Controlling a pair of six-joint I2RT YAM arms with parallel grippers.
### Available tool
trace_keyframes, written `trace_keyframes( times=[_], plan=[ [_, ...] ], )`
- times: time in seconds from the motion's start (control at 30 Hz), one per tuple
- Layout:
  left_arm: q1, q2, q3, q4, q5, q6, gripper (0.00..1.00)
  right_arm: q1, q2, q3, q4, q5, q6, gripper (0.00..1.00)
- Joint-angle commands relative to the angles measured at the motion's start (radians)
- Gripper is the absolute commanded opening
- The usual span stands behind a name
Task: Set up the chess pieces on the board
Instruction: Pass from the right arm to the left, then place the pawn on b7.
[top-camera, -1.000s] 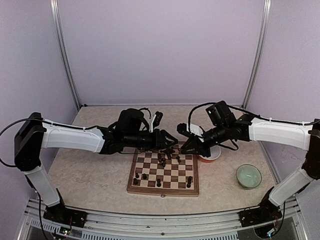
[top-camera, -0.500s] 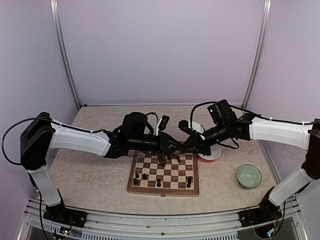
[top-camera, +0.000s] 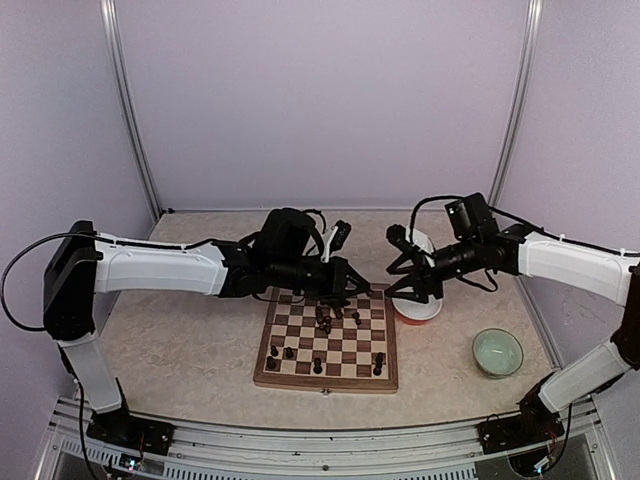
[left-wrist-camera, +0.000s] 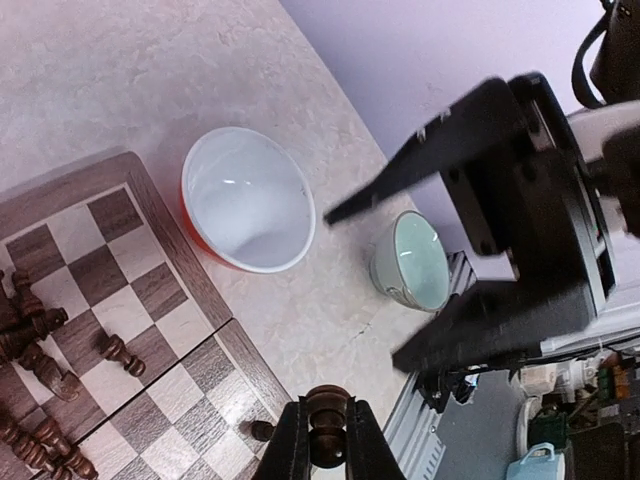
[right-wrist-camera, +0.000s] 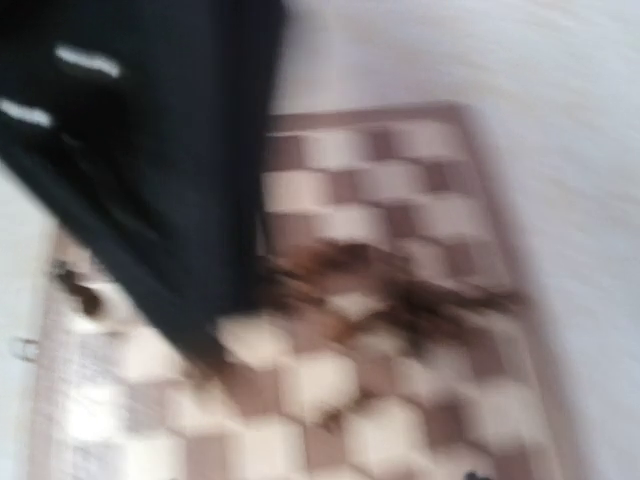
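Chess pieces (top-camera: 330, 316): lay mostly in a loose heap on the far half of the board (top-camera: 327, 381), several tipped on their sides. Stood singly, a few of them, along the near rows. Showed again in the left wrist view as toppled brown figures (left-wrist-camera: 40, 340) on the checkered squares (left-wrist-camera: 150, 290).

Board: sat flat on a pale marbled table (top-camera: 180, 350), midway between the two arms.

Left gripper (top-camera: 352, 290): hung over the far side of the board. Was closed tight on a held piece (left-wrist-camera: 328, 428), a small turned dark-brown figure pinched upright between the fingertips (left-wrist-camera: 295, 455).

Right gripper (top-camera: 400, 265): hovered above a red bowl (top-camera: 420, 312) with a white inside. Had its jaws spread wide, with nothing between them. Looked the same from the left wrist view (left-wrist-camera: 365, 285), black fingers parted and bare.

Red bowl (left-wrist-camera: 245, 200): stood just beside the board's far right corner; could not be judged as touching it or not.

Green bowl (top-camera: 497, 352): stood well apart from the board, off to the right and nearer the arm bases.

Right wrist view: came out badly blurred. Gave only checkered squares, a brownish smear of pieces and a large dark shape across the left.
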Motion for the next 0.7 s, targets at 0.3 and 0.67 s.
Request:
trace_keyframes(
  times=[0.3, 0.67],
  plan=[
    [-0.177, 0.195, 0.388, -0.786, -0.413, 0.401, 0.04, -0.232, -0.079, -0.081, 0.106, 0.289, -0.055, 0.62],
    [-0.216, 0.322, 0.52, -0.858, -0.41, 0.441, 0.05, -0.216, -0.015, -0.092, 0.11, 0.356, -0.104, 0.62]
  ],
)
